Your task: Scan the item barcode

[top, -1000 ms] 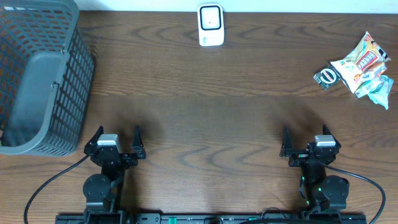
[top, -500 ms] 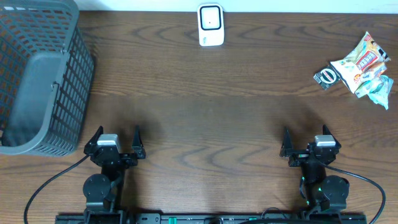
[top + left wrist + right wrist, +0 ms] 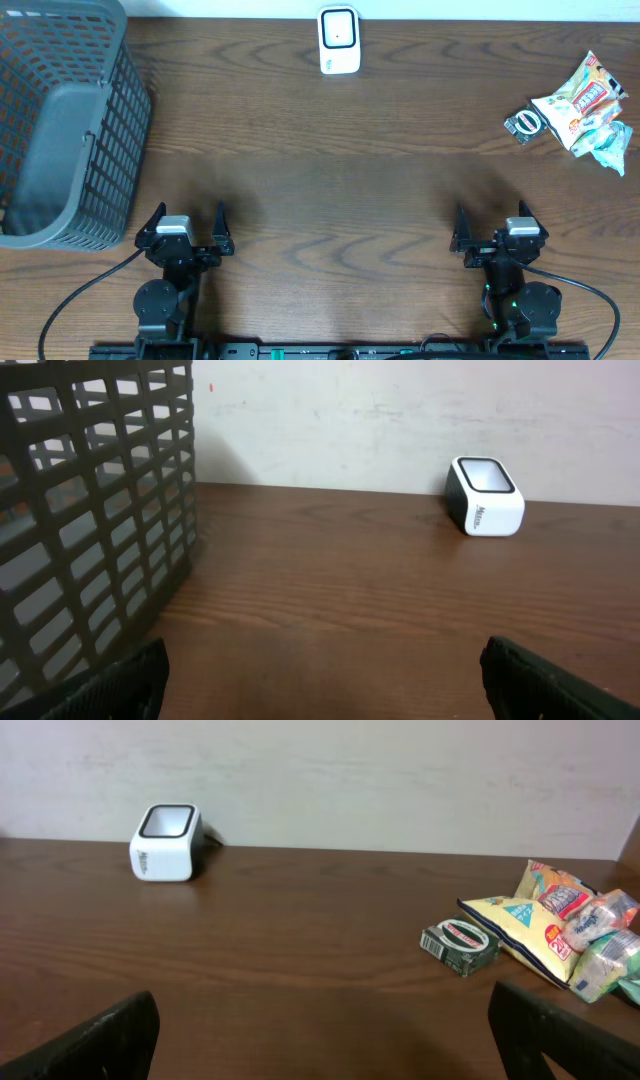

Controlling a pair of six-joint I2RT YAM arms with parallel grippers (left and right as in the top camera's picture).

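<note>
Left tool (image 3: 190, 211) and right tool (image 3: 490, 211) spread, empty; scanner (image 3: 339, 40) lies lengthwise front-to-back, window seemingly facing up.

Basket (image 3: 100, 170) cut by left and top edges overhead; left wrist view shows one mesh wall only. Left gripper (image 3: 322, 660) fingers (image 3: 110, 685): tips only, clipped at bottom corners; right gripper (image 3: 320, 1020) fingers (image 3: 570, 1030) likewise. Snack packets (image 3: 585, 110): print too small to read overhead; outermost packet (image 3: 612, 965) clipped at right edge, right wrist view. Green box (image 3: 458, 942) label illegible. Scanner (image 3: 484, 496) side lettering unreadable.
</note>
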